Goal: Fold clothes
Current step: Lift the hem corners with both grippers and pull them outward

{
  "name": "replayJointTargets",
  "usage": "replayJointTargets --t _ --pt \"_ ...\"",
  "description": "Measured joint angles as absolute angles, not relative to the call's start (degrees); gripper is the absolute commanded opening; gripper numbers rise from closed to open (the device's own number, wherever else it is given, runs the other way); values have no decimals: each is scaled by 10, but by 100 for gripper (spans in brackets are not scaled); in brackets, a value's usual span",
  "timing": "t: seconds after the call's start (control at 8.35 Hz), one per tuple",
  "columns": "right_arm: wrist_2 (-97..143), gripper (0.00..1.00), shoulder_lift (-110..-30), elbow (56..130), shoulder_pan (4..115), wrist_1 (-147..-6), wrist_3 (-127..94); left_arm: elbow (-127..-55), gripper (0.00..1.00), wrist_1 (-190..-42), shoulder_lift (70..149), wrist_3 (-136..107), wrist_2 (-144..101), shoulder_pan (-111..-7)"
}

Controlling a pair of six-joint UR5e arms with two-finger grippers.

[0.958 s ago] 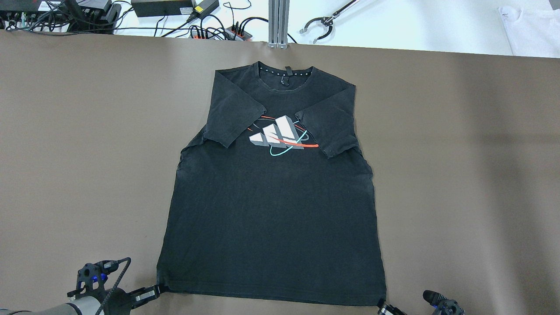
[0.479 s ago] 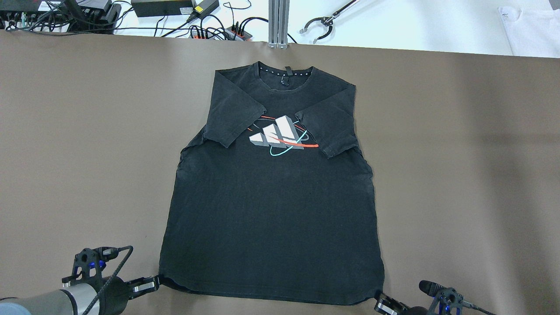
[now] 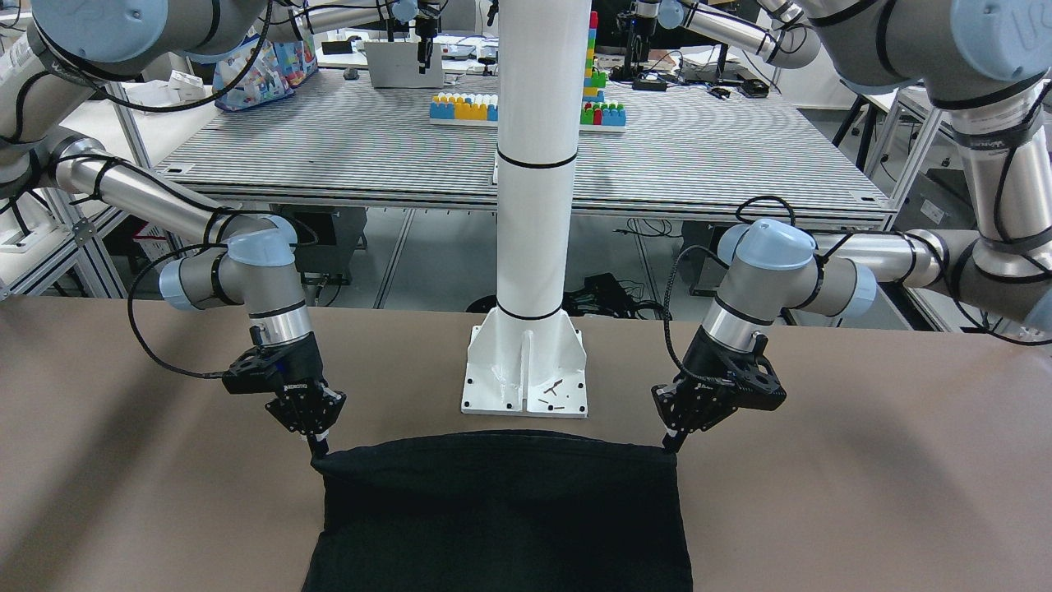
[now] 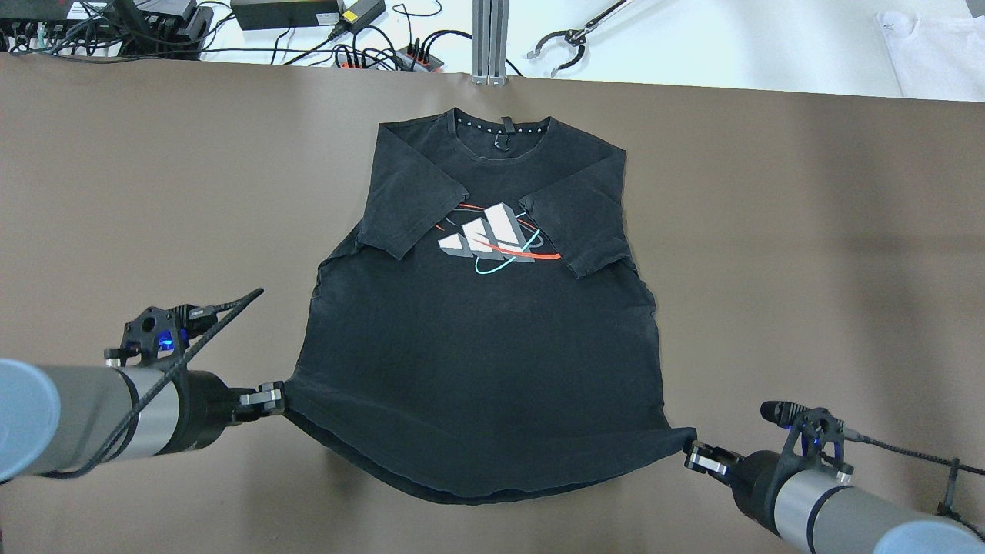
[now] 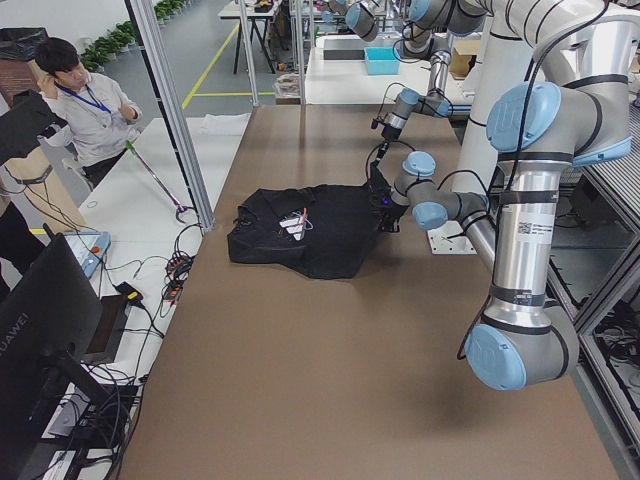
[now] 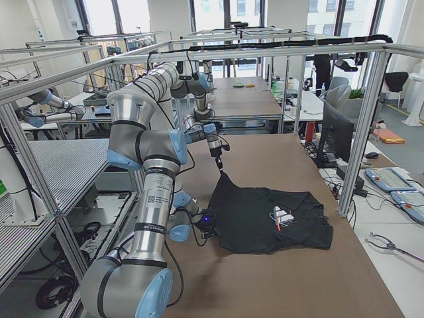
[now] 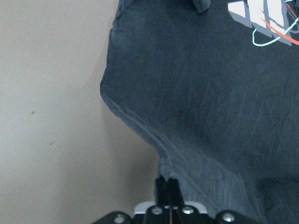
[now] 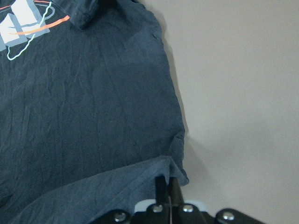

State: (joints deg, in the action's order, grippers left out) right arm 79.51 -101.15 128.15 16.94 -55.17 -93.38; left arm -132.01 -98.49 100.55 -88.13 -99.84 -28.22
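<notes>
Black T-shirt [image 4: 485, 354], seemingly limp and light, lies on the brown table [image 4: 115, 192], its hem sagging between corners that the left gripper [image 4: 277, 397] and right gripper [image 4: 691, 454] pinch closed, sensible holds.

free: brown table [image 4: 154, 192] open on both sides of the black shirt [image 4: 477, 346]; obstacles: white pillar [image 3: 534, 205] and its base plate [image 3: 526, 378] near the raised hem | aluminium post [image 4: 489, 38] at far edge
</notes>
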Motion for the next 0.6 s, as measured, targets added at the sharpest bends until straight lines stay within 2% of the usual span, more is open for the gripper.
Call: replayJointTargets --t 0.36,0.6 --pt "915 0 -941 1311 245 -660 -875 -1327 0 -891 1068 -792 -1128 -357" --pt "954 0 -944 1355 199 -702 -847 -1351 0 -884 1056 -778 -1200 -361"
